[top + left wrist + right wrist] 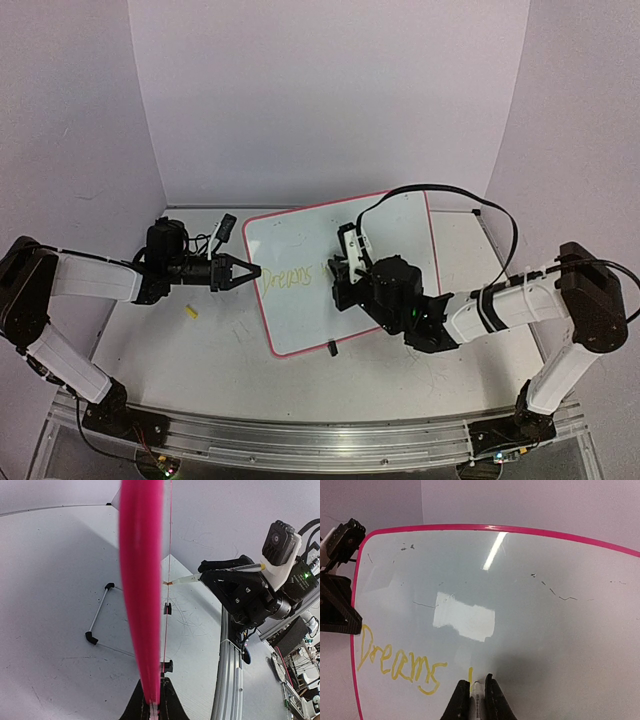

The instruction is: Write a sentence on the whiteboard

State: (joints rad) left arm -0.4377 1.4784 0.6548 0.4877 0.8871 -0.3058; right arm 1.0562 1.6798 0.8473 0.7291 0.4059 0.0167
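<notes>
While the right claw point(477, 681) is pinching the marker point(477, 700) tight between its fingers, you are resting the tip on the whiteboard point(535, 630), just right of the word already written. The sentence point(400, 664) is showing only "Dreams" so far, in thin yellow, with one short upright stroke point(470, 672) of the next word beside the tip.

Left claw point(248, 271): it is closed on the board's pink rim point(142, 605) at the left edge, close to the "D". You are using it as a brace, not for writing.

Board position: it is sitting on the table point(200, 350) between the two arms, turned at an angle in the top view. In the left wrist view the stand legs point(97, 614) are showing behind it, so it is probably leaning on them rather than lying flat.

Relation that matters: the writing line is running away from the left claw, roughly along the board's longer side. All the blank surface for the rest of the words is lying to the right of the marker tip, on the right arm's own side. Judgement: the right arm is the nearer one and the only one holding a pen, so you are likely carrying the tip rightward along that same line next. The left grip is needed so the board is not sliding under the pressure.
</notes>
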